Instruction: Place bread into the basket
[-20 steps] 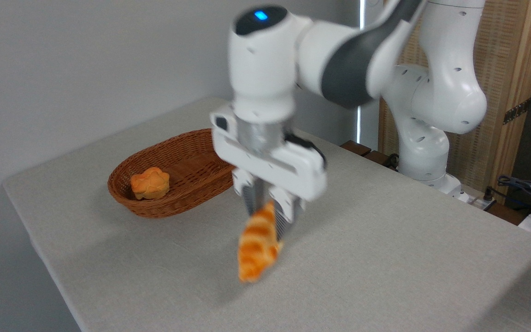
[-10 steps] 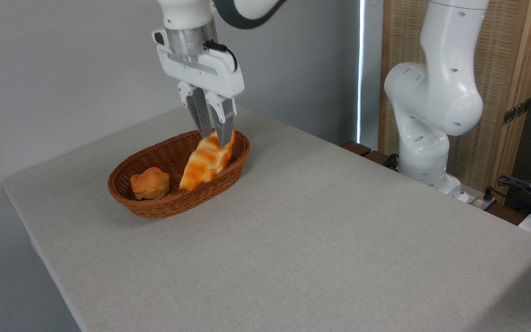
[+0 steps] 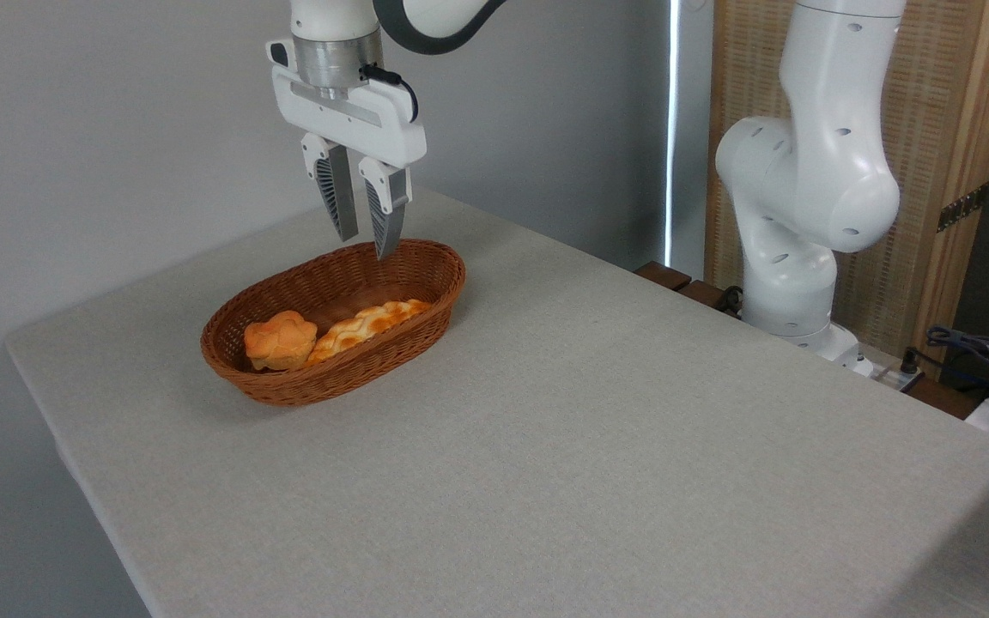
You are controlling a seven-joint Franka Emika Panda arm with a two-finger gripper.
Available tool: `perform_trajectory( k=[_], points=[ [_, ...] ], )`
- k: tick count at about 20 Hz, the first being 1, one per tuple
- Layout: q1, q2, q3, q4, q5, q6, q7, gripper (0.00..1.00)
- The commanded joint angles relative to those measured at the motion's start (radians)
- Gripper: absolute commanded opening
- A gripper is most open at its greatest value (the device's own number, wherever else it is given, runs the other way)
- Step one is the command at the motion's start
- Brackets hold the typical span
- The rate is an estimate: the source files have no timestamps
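Wicker basket (image 3: 426, 316) with bread (image 3: 366, 324), gripper (image 3: 363, 243) apart above rim.

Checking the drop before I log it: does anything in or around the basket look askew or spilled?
Nothing stands out. The bread lies flat inside the basket, beside the round bun, with nothing over the rim or on the table. The hand hangs open and empty above the basket's far end.

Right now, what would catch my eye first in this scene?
Probably the big white robot arm, its gripper hanging open and empty above the brown wicker basket at the table's far left. Inside lie the long braided bread and, touching it on the left, a small round bun.
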State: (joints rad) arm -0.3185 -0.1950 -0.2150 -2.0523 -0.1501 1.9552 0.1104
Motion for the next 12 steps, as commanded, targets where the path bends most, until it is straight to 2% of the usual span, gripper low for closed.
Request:
perform_trajectory(
  k=[1, 2, 4, 8, 12],
  points=[
    [0.019, -0.004, 0.013, 0.029, -0.002, -0.009, 0.002, 1.0],
    [0.021, -0.004, 0.023, 0.047, 0.03, -0.016, 0.012, 1.0],
    [0.018, 0.0, 0.089, 0.069, 0.134, -0.031, 0.066, 1.0],
    [0.019, 0.012, 0.186, 0.113, 0.15, -0.139, 0.282, 1.0],
    [0.019, 0.066, 0.249, 0.194, 0.155, -0.182, 0.321, 1.0]
  ],
)
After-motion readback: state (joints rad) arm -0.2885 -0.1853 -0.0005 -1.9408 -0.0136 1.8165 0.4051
